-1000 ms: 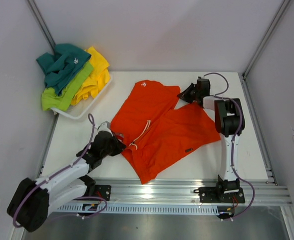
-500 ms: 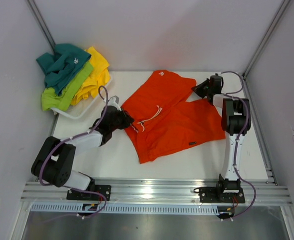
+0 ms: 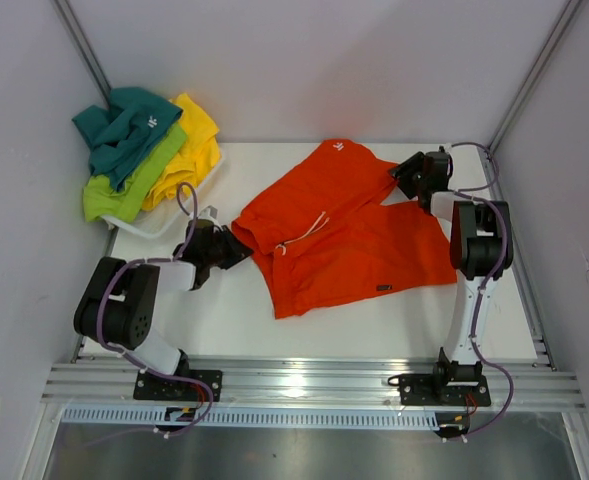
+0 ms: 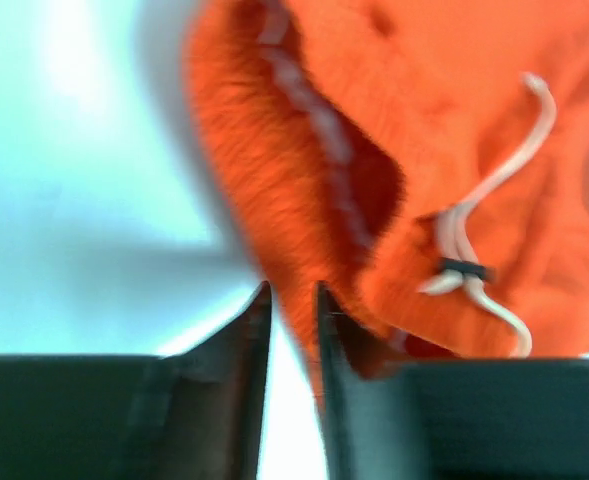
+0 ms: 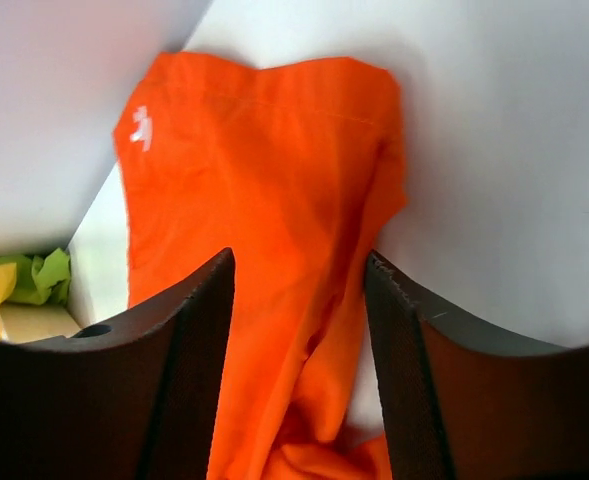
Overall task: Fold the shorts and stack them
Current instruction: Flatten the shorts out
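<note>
One pair of bright orange cloth shorts point(image 3: 349, 235) lies unfolded; the teal, lime and yellow shorts point(image 3: 139, 150) wait piled; both arms' jaws stand apart

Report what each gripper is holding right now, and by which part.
Right gripper: open, nothing held. Left gripper: barely parted at the waistband of the orange shorts; hold cannot be told.
</note>
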You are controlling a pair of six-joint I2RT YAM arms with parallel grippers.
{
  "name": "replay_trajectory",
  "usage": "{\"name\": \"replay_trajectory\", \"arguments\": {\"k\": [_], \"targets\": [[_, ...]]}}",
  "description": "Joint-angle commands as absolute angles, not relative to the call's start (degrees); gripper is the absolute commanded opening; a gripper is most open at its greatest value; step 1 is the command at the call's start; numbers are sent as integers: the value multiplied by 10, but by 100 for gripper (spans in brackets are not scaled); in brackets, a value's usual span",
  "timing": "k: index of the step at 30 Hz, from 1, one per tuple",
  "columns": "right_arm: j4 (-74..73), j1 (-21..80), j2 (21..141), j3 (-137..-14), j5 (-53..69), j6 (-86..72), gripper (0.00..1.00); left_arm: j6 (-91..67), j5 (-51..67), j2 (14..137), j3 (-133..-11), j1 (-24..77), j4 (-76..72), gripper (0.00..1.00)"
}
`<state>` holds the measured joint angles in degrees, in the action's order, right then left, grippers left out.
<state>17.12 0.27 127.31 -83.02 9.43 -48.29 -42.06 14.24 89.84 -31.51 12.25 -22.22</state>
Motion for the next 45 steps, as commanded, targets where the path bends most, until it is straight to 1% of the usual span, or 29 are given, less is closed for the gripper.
{"name": "replay_trajectory", "arguments": {"k": [1,2,4,5,8,11,13,16,17,18,20,22,24,27,28,30,33,34,35,37,38,39,40,41,43,44,45], "targets": [[163,14,1206,-831,74,-447,58,-423,158,902,-327,102,-211,30],[159,14,1197,-829,76,-439,59,-411,153,906,-333,101,-202,42],[136,13,1171,-825,75,-428,59,-403,147,915,-353,101,-184,48],[128,13,1159,-818,75,-417,60,-400,147,918,-357,102,-181,56],[99,12,1108,-783,62,-400,60,-393,134,902,-363,103,-173,62],[54,5,1054,-756,53,-384,65,-378,102,844,-354,116,-148,67],[31,-18,1028,-720,87,-388,67,-368,70,790,-350,135,-115,68],[10,-48,967,-650,121,-394,66,-380,54,729,-314,166,-92,69],[1,-53,929,-633,119,-388,65,-386,49,688,-307,177,-86,69],[-44,-54,908,-605,109,-383,64,-391,42,669,-302,204,-71,69],[-73,-55,844,-572,90,-374,63,-402,12,619,-285,240,-52,70],[-104,-57,799,-515,68,-374,62,-413,-23,593,-277,290,-25,70],[-116,-69,733,-458,82,-365,60,-422,-34,561,-260,322,-12,71],[-136,-94,675,-411,102,-345,58,-429,-37,548,-235,328,-18,73],[-138,-111,643,-383,122,-338,58,-427,-38,549,-229,328,-26,75],[-134,-126,614,-359,150,-326,57,-420,-35,565,-219,328,-51,76],[-93,-128,571,-313,270,-324,54,-412,-43,584,-222,327,-74,76],[-88,-89,550,-306,287,-324,53,-409,-53,594,-227,326,-72,78],[-95,-55,537,-307,280,-323,56,-406,-62,596,-235,324,-70,80],[-131,36,513,-324,172,-314,59,-405,-52,602,-255,297,-74,82],[-139,113,497,-330,134,-315,61,-407,-39,605,-260,284,-75,82],[-149,143,495,-344,88,-316,61,-407,-26,608,-267,260,-63,81],[-156,168,497,-351,73,-322,61,-403,-26,612,-296,250,-51,82],[-161,212,508,-359,60,-324,60,-400,-27,620,-305,241,-41,82],[-167,259,528,-382,16,-326,60,-395,-30,627,-326,211,-21,81],[-165,313,552,-390,1,-326,60,-396,-26,633,-333,187,-23,81],[-165,342,567,-407,-49,-325,59,-401,-12,637,-337,175,-26,81]]}}
